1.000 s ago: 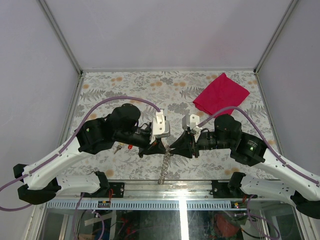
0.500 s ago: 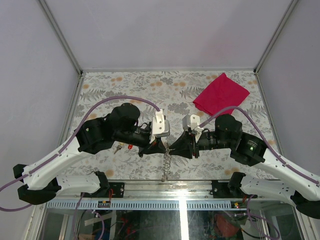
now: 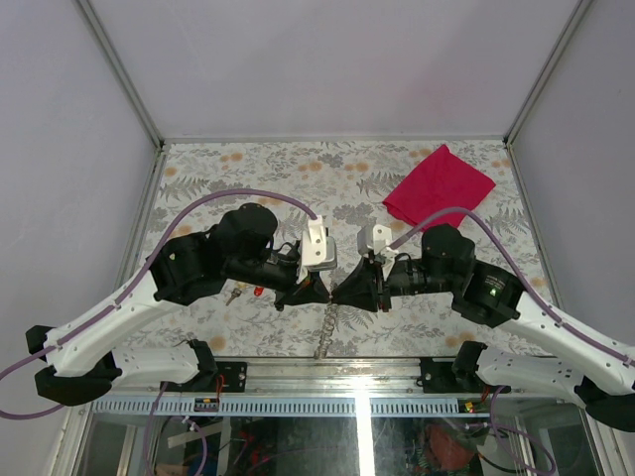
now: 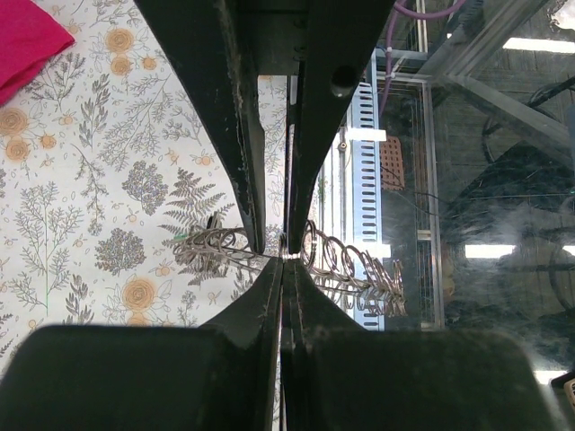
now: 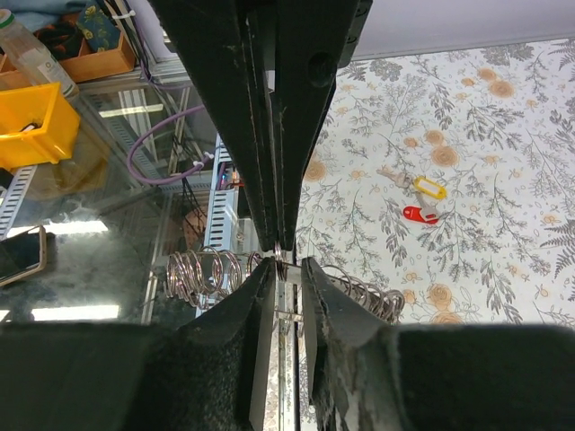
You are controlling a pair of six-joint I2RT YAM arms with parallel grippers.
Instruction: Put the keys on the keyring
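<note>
A chain of several linked metal rings, the keyring point(image 3: 326, 327), hangs in the air over the table's near edge. My left gripper point(image 3: 319, 294) is shut on its top ring point(image 4: 286, 258). My right gripper point(image 3: 342, 295) meets it tip to tip. Its jaws point(image 5: 286, 263) stand a narrow gap apart on either side of that ring, the wire lying against one pad. Coils of rings point(image 5: 202, 269) droop to both sides. The keys lie on the table on the near side of the left arm: a yellow-headed one point(image 5: 429, 188) and a red-headed one point(image 5: 418, 215), which also show as keys point(image 3: 246, 293) in the top view.
A red cloth point(image 3: 439, 185) lies at the table's back right. The table's near edge and metal rail point(image 3: 327, 369) run right under the hanging rings. Beyond the edge stand a yellow bin point(image 5: 31, 126) and a phone point(image 5: 18, 256).
My right gripper's jaws have narrowed around the ring and that arm has edged left toward the left gripper. The left gripper stays shut; the hanging chain sways a little.
</note>
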